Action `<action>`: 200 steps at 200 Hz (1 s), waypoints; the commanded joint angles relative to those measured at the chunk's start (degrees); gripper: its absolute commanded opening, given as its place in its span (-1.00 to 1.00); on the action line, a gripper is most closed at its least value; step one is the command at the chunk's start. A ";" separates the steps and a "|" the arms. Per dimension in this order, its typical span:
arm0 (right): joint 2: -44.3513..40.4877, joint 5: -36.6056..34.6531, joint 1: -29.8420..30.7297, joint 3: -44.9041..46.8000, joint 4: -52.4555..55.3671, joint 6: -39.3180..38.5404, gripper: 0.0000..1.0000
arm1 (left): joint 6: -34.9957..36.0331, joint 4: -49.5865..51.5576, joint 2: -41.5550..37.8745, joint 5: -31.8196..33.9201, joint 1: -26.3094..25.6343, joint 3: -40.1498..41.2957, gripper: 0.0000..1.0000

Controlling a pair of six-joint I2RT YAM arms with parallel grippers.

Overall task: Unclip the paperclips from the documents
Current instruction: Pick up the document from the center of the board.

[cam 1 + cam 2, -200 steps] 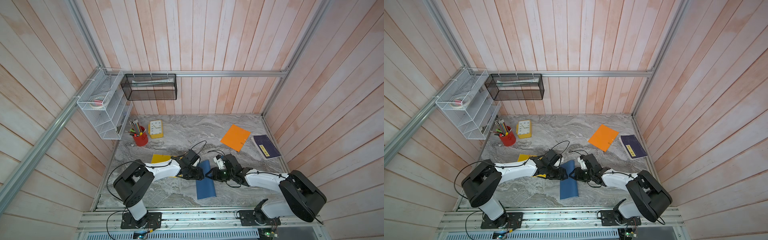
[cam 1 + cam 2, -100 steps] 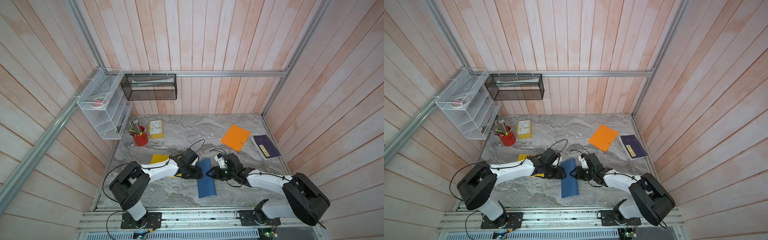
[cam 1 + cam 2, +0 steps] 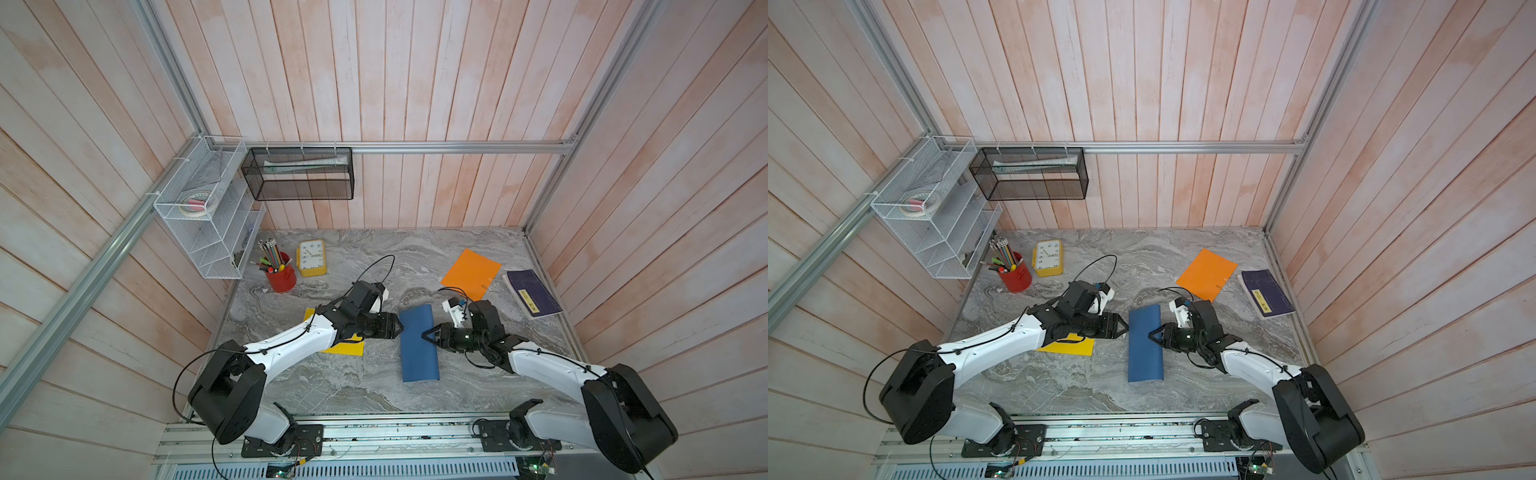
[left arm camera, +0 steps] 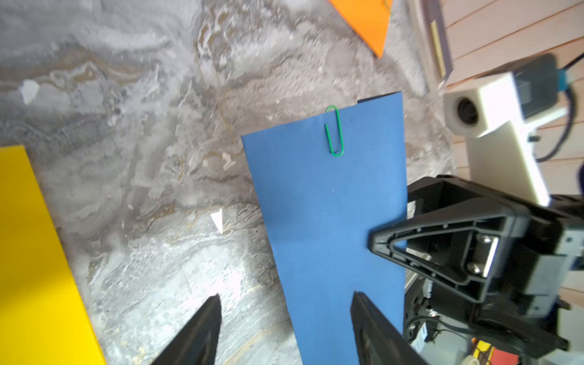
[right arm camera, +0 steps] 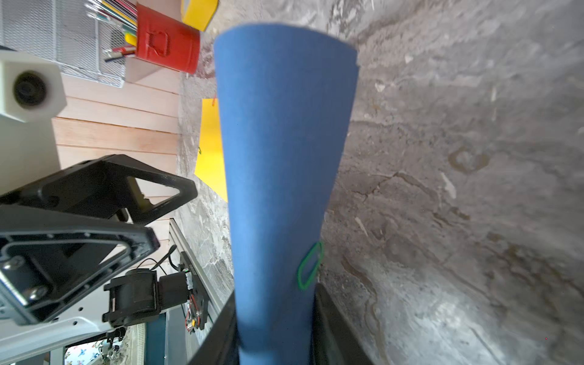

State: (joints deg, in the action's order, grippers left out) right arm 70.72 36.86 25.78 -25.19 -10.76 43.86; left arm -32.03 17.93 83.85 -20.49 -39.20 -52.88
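Robot arms work a dark blue document [image 3: 417,349] from both sides at the middle of a marble-patterned worktop [image 3: 345,390]. The sheet is arched rather than flat, as its near end shows in both top views.

The right pincer [image 3: 427,334] pinches the sheet at its right-arm long edge. In the right wrist view the blue paper fills the gap between the two black fingers [image 5: 328,316].

The left pincer [image 3: 399,328] stands at the opposite long edge with its fingers spread. In the left wrist view one finger is over bare worktop and the other over the blue paper; whether either touches it cannot be told.

A green paperclip [image 4: 334,131] sits clipped on the dark blue document's short edge farthest from the robot's base.

The yellow document [image 3: 345,349] lies just beside the dark blue document on its left-arm side, partly under the left arm. The orange document [image 3: 469,272] lies well apart from it, beyond its far end on the right-arm side, and a purple book [image 3: 532,297] lies farther out that way. A red pencil cup [image 3: 282,276] and a yellow clock [image 3: 311,257] stand well apart from it, beyond its far end on the left-arm side.
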 commanded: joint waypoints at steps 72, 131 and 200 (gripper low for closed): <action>-6.83 11.62 -3.88 -0.30 -6.88 0.65 -0.27 | 3.88 -18.32 1.03 -14.16 5.88 1.07 0.60; -5.24 11.39 -2.02 0.66 -13.41 3.71 -0.27 | 3.03 -23.47 4.17 -18.85 6.33 -0.13 0.57; 0.17 9.33 -0.22 1.26 -17.52 4.48 -0.29 | 2.42 -25.43 3.04 -21.24 6.33 0.22 0.29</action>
State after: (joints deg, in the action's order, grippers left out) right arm 69.43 47.03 25.21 -24.34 -25.41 48.05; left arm -29.69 -5.45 87.48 -39.46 -33.10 -51.75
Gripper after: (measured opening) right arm 0.357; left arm 0.673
